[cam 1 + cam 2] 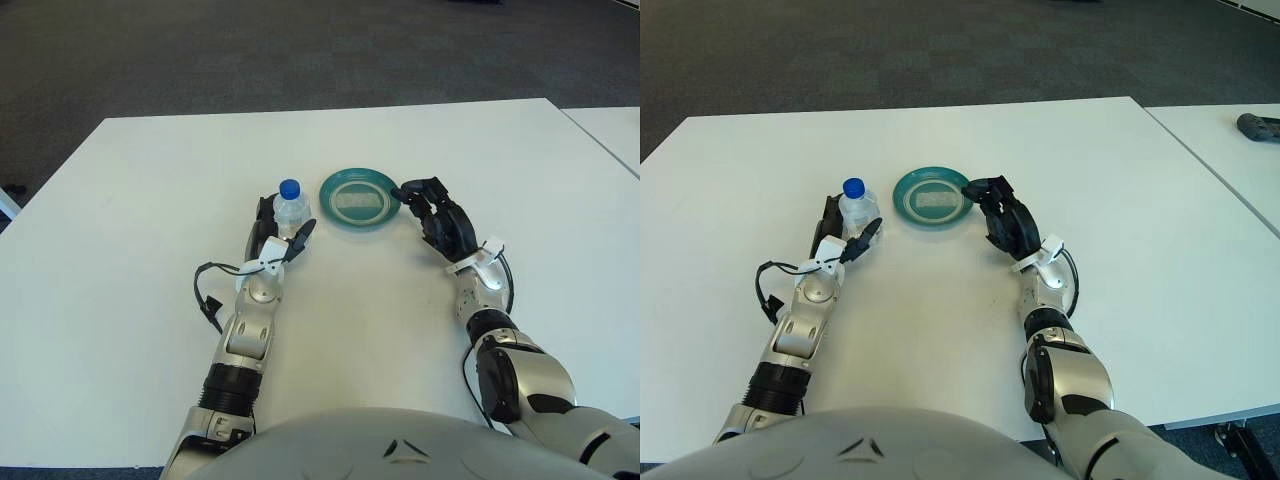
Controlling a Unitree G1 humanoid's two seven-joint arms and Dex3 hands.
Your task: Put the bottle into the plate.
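The bottle (290, 208) stands upright on the table (130, 220), just left of the plate (360, 198) and apart from it. It is small and clear, with a blue cap on top. The left hand (272, 235) is open around it from the near side: dark fingers (261, 215) run up its left flank and another reaches along its right flank, so the bottle sits between them.

The plate is round and teal green, lying flat on the table with a pale reflection across its middle. It holds nothing.

The right hand (436, 215) is at the plate's right edge. Its dark fingers are curled, and the foremost fingertip (403, 194) is at the plate's rim; whether it touches or pinches the rim cannot be told. The hand shows nothing gripped within it.

Both forearms stretch forward from the robot's body at the bottom of the view, the left one angled slightly right, the right one angled left toward the plate. A black cable (205, 290) loops beside the left forearm.

The table is white and wide. Beyond it is dark grey carpet (300, 50). A second white table (1230, 170) stands to the right, with a dark object (1259, 127) lying on it at the frame's edge
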